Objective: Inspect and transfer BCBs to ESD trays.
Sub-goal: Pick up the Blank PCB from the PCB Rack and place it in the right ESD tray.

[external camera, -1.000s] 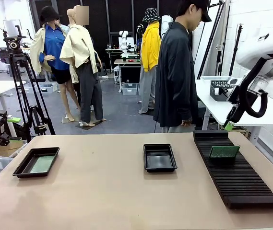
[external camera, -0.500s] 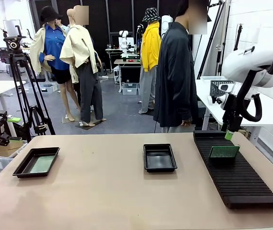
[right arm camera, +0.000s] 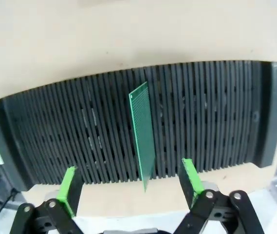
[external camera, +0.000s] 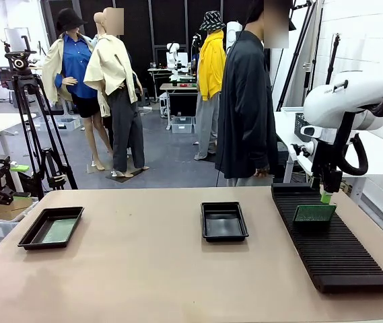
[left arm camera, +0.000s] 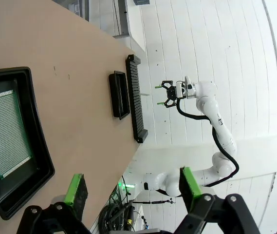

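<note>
Right gripper swinging down, now hanging just above thin green rectangular circuit board standing upright in long black ribbed rack along desk's right edge, jaws apart, empty. Pick-up step beginning; next calling for straddling board's top edge, closing. Left gripper likewise apart.

No text legible, no labels, brands, numbers or signs that can be read on anything in view
</note>
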Controlling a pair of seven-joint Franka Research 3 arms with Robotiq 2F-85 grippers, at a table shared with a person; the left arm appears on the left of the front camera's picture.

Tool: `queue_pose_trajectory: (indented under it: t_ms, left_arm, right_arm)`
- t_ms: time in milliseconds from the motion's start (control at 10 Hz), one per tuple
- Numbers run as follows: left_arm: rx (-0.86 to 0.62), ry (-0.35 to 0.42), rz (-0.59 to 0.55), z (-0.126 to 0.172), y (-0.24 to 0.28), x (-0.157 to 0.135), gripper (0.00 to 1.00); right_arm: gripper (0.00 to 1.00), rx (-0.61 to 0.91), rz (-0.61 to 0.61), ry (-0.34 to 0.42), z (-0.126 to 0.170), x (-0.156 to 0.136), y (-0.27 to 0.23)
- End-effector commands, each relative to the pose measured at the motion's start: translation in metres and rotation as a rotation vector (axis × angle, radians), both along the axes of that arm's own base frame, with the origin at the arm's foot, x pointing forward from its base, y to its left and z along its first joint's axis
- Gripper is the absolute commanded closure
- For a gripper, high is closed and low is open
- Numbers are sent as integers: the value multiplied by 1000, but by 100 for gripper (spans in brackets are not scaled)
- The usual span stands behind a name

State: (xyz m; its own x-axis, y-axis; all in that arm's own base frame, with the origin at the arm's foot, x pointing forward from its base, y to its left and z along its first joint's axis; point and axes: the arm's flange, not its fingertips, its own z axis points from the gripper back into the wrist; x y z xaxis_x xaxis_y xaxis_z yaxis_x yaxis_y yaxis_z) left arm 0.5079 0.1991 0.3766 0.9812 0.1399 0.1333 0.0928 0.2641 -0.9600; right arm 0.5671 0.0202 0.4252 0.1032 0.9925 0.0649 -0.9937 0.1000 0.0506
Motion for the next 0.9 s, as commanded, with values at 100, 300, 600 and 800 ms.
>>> queue_pose_trajectory:
  t_ms: [100, 300, 600, 800]
  left_arm:
    - [-1, -7, 17, 2, -2, -2, 0]
    - [-1, -7, 17, 2, -2, -2, 0]
    - [-1, -7, 17, 2, -2, -2, 0]
    - [-1, -7, 17, 2, -2, -2, 0]
  right_arm:
    - [0, -63, 24, -55, -14, -12, 1]
    - [0, -66, 22, -59, -17, -11, 0]
    - [0, -38, 19, -39, -14, -5, -1]
    - [0, -38, 19, -39, -14, -5, -1]
